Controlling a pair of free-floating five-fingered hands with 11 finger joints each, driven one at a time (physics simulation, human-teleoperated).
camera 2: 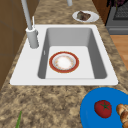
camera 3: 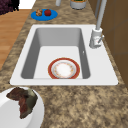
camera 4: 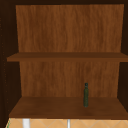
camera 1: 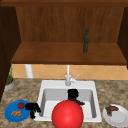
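Above the red-rimmed bowl (camera 1: 67, 115), the right hand (camera 1: 73, 94), fingers unclear.

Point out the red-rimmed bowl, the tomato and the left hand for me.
bowl (camera 2: 64, 62), left side view, its pale inside, on the sink floor.
tomato (camera 2: 103, 108), left side view, its red top, on the blue plate.
left hand (camera 1: 32, 107), front view, its palm, beside the tomato.

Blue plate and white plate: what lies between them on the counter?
In the left side view, the white sink lies between the blue plate and the white plate, with a red-rimmed dish in its basin.
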